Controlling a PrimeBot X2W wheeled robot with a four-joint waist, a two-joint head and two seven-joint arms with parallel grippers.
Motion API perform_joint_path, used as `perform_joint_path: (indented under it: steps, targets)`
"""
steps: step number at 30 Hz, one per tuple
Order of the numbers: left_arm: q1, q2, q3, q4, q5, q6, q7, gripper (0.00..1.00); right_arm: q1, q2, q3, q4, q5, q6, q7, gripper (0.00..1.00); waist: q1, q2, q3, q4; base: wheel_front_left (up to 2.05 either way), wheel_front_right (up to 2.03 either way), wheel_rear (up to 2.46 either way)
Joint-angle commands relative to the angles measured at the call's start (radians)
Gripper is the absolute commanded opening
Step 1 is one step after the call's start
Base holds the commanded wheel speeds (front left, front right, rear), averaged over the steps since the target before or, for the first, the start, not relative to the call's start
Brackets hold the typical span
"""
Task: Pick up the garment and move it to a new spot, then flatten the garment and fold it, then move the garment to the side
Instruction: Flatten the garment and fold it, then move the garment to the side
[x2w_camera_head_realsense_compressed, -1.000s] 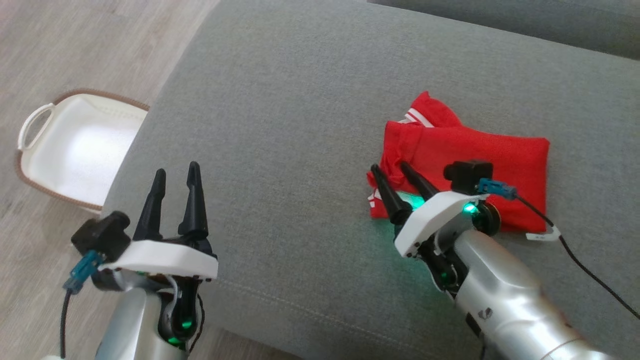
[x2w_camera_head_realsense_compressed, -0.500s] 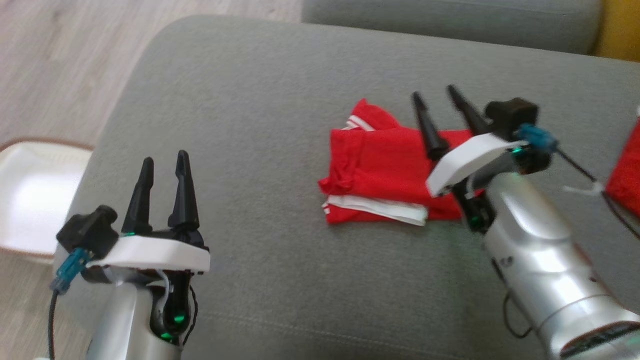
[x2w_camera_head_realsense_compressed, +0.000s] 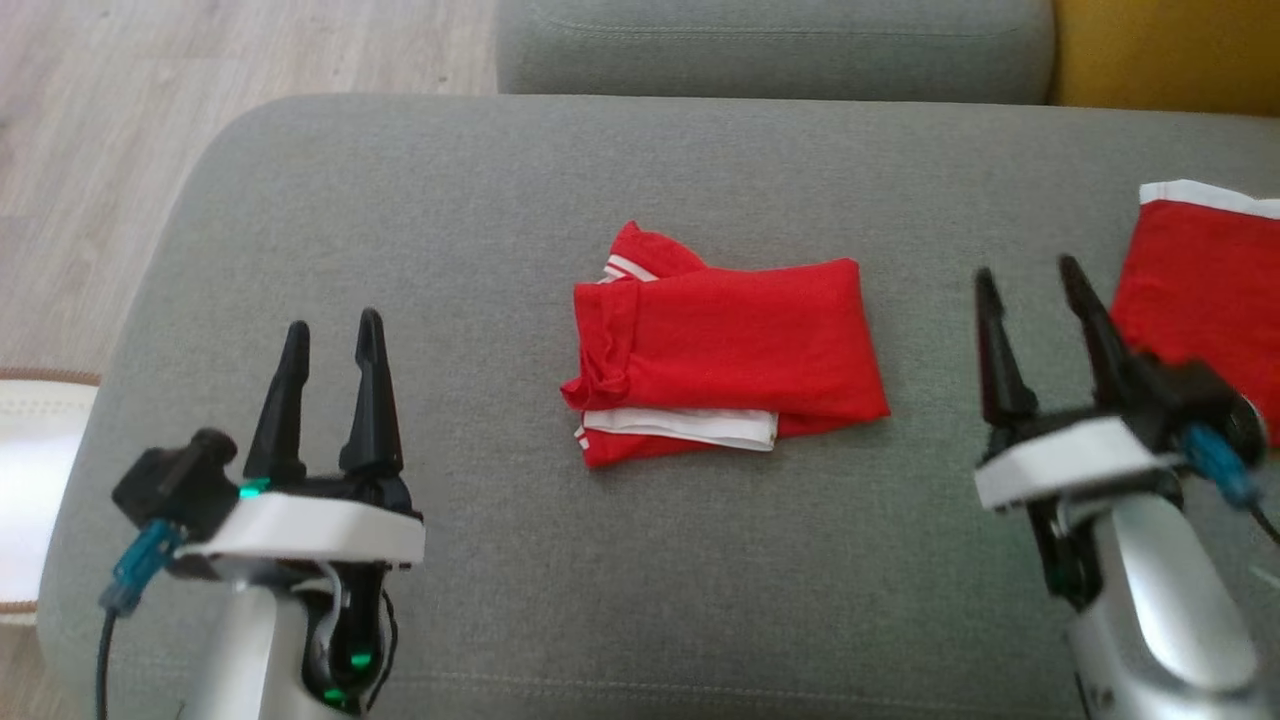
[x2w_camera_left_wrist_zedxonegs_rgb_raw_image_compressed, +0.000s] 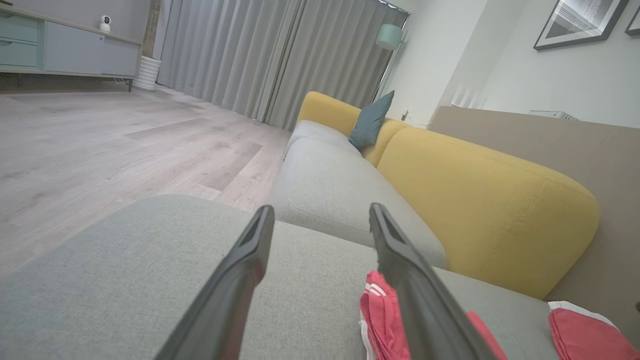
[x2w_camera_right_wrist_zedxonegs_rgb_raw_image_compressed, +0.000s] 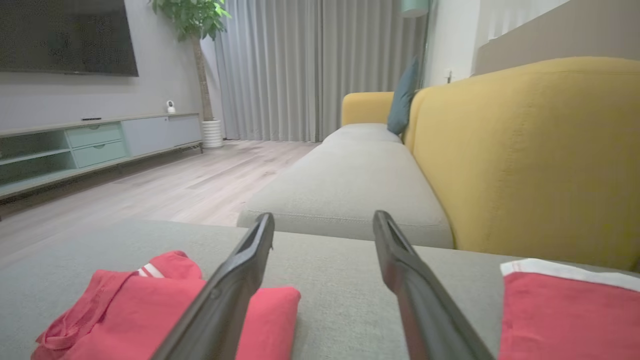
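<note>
A red garment with white trim lies folded on the grey sofa seat, in the middle of the head view. Nothing touches it. My left gripper hovers open and empty over the seat, well to the garment's left. To the garment's right, my right gripper is also open and empty, clear of the cloth. The left wrist view has the garment low and partly behind the right finger of the left gripper. In the right wrist view the garment lies left of the right gripper.
A second red piece with a white hem lies at the right edge, close beside my right gripper. A white basket stands on the wooden floor to the left. Another grey seat cushion and a yellow backrest lie beyond.
My right gripper has left the garment's near-left corner, risen over it and drawn back to its right, still open. The head camera has shifted. The left arm has moved a little too.
</note>
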Motion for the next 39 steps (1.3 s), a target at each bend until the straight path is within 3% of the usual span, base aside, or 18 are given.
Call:
perform_joint_path:
  steps: [1, 16, 30, 39]
  targets:
    - [-0.019, 0.015, 0.023, -0.039, 0.003, 0.0, -0.005, 1.0, 0.013, 0.019, -0.013, -0.084, -0.021, 0.003, -0.011, 1.0, 0.0, 0.0, 0.0, -0.008, 0.0, 0.0, 0.0]
    - [0.027, 0.015, 0.034, -0.038, 0.039, -0.009, -0.005, 1.0, 0.155, 0.047, -0.054, -0.197, -0.008, 0.003, -0.011, 1.0, 0.0, 0.0, 0.001, -0.024, 0.0, 0.0, 0.0]
    - [0.026, 0.015, 0.003, -0.01, 0.044, -0.008, -0.005, 1.0, 0.158, 0.048, -0.059, -0.205, 0.039, 0.003, 0.012, 1.0, 0.0, 0.0, 0.008, 0.0, 0.0, 0.0, 0.0]
    - [-0.017, 0.015, -0.014, -0.011, 0.03, -0.006, -0.005, 1.0, 0.084, 0.048, -0.007, -0.138, 0.097, 0.003, 0.097, 1.0, 0.0, 0.0, 0.098, 0.052, 0.0, 0.0, 0.0]
